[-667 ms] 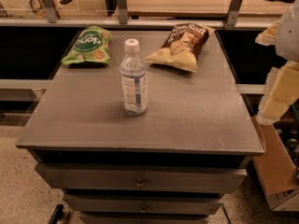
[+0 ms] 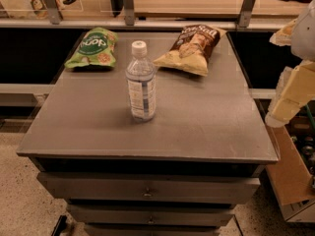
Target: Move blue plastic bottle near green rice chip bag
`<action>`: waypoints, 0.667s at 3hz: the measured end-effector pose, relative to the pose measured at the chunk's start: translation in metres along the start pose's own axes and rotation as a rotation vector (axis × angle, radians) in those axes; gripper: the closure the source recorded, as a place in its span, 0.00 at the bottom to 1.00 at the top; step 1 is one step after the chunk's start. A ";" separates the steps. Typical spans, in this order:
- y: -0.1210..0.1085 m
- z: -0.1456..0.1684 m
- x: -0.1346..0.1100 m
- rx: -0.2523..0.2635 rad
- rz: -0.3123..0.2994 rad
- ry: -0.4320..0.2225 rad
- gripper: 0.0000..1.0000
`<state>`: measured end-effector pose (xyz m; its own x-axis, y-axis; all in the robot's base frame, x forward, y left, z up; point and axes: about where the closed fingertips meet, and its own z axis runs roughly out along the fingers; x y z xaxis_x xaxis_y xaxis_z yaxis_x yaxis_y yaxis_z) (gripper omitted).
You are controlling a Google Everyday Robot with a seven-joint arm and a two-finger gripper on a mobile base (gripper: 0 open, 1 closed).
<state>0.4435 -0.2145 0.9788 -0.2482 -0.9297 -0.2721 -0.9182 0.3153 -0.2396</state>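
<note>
Only the gripper has budged slightly in the last moment. The bottle [image 2: 141,82] stands upright in the same spot near the middle of the table [image 2: 206,127], and the gripper [image 2: 294,95] hangs off the table's right edge, well apart from the bottle, nearly where it was. It is released. The green bag [image 2: 93,47] lies flat at the far left corner and the brown chip bag [image 2: 194,48] at the far right, with the bottle in front of the gap between them. So I judge the move hasn't started — reaching in and grasping the bottle come first.
</note>
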 end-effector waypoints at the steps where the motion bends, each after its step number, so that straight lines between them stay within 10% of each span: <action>1: -0.001 0.006 -0.009 0.002 0.098 -0.102 0.00; 2: -0.001 0.012 -0.022 -0.001 0.178 -0.218 0.00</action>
<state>0.4531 -0.1919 0.9742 -0.3337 -0.7965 -0.5043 -0.8663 0.4700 -0.1691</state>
